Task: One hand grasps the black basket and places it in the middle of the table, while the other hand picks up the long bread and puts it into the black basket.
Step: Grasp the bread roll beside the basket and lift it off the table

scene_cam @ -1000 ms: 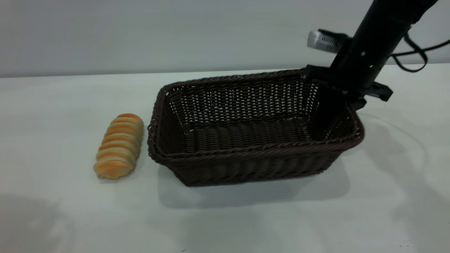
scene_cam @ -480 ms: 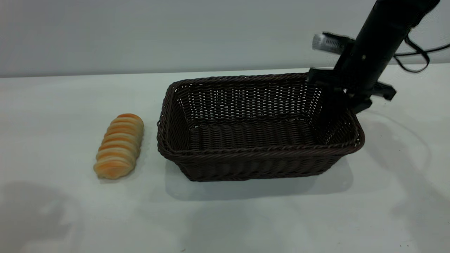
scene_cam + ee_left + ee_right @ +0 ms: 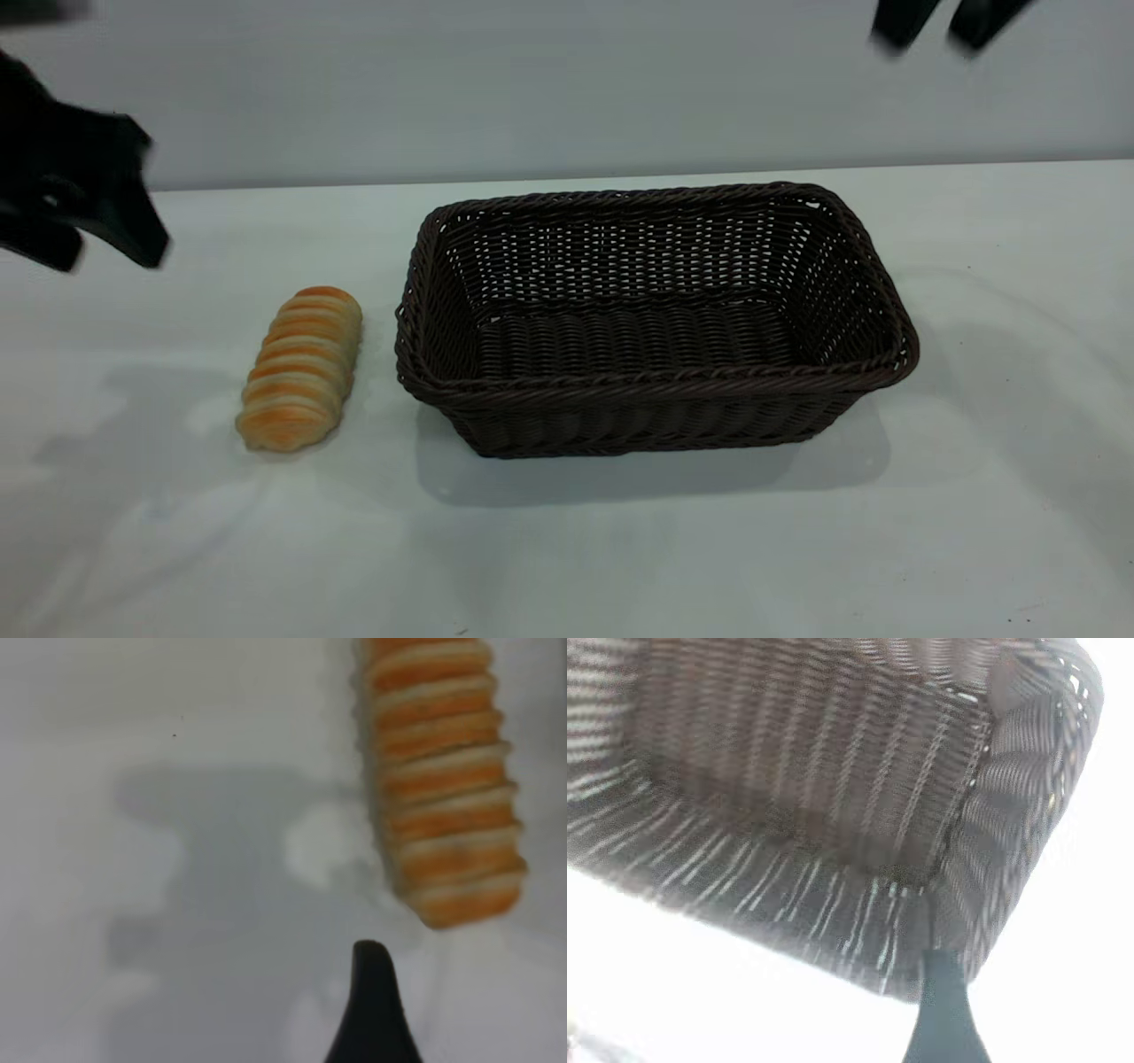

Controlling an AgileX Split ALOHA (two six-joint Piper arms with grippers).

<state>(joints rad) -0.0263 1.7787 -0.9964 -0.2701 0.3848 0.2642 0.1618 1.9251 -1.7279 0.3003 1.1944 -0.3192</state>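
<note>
Bread, the long bread (image 3: 300, 368), lies on the table (image 3: 620, 549) just left of the black basket (image 3: 656, 390), apart. My left gripper (image 3: 93, 235) hangs above it, fingers spread; my right gripper (image 3: 943, 22) hangs high, open. My left wrist view alone shows one fingertip (image 3: 372, 1005) near the loaf's end.

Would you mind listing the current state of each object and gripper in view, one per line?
black basket: upright on the table, empty, ungripped.
long bread: lying on the table left of the basket, apart from it, untouched.
left gripper: in the air, up and left of the bread, holding nothing.
right gripper: raised high above the basket's right end, open, empty.
</note>
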